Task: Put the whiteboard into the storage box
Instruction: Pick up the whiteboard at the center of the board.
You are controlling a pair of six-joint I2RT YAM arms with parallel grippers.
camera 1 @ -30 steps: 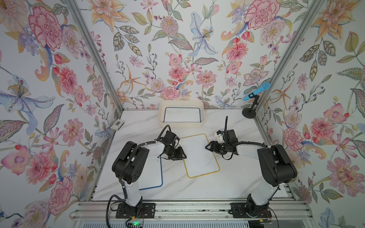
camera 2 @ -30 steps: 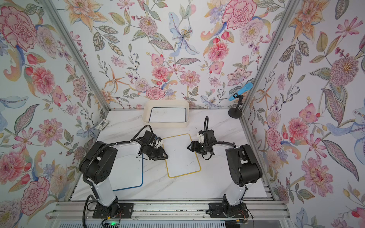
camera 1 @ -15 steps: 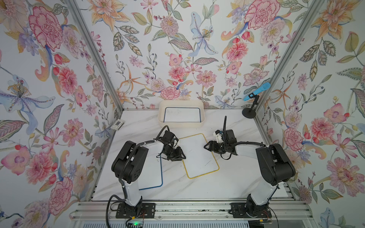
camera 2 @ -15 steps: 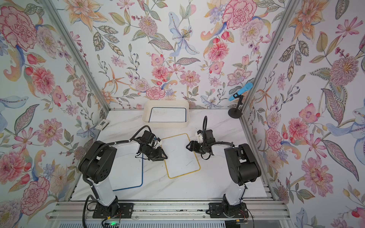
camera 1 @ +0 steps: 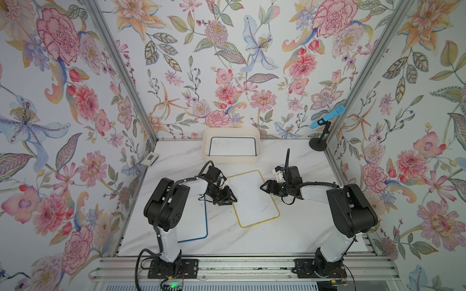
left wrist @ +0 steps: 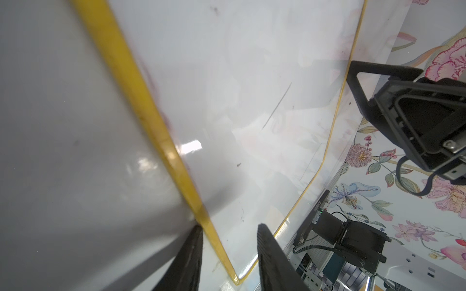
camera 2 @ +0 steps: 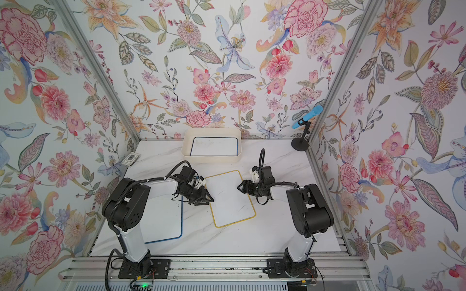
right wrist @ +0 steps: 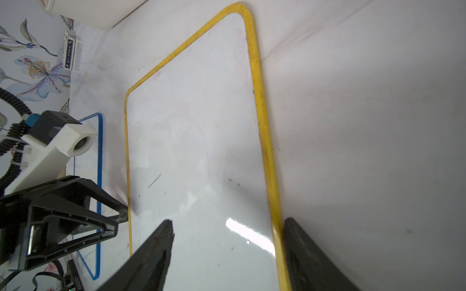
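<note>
- small tag: far left, at the edge of the marble table.
- blue-edged whiteboard: flat on the table, partly under the left arm.
- left gripper: low at the near-left edge of the yellow-edged whiteboard; fingers slightly parted, astride the yellow rim, nothing clamped.
- storage box: centre back, against the wall; a dark-edged whiteboard lies flat inside.
- yellow-edged whiteboard: flat on the table between both grippers, outside the box.
- right gripper: at the board's right edge, jaws wide, empty.
- blue microphone on a stand: back right corner.
</note>
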